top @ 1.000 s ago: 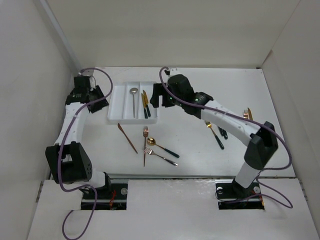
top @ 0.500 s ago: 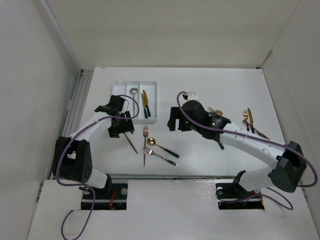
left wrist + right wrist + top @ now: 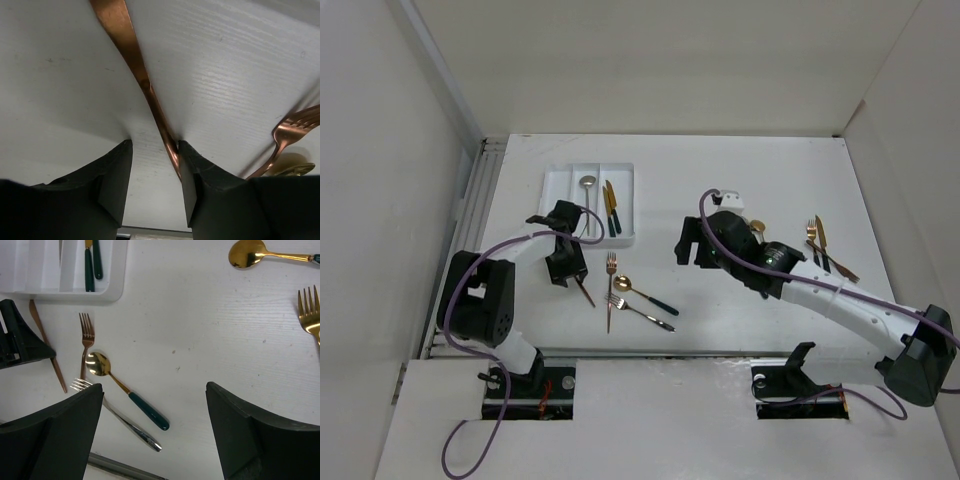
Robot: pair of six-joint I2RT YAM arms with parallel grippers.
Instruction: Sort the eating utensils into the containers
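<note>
Straddling the copper knife (image 3: pixel 117 25), the left gripper (image 3: pixel 154 150) stands spread — knife against one finger; next, pinch it and lift toward the tray (image 3: pixel 560 195).

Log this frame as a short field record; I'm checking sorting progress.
left gripper: open, straddling copper knife on table
right gripper: open, empty, above table
tray: silver spoon, two green-handled knives
loose nearby: copper fork, gold spoon, silver fork
</note>
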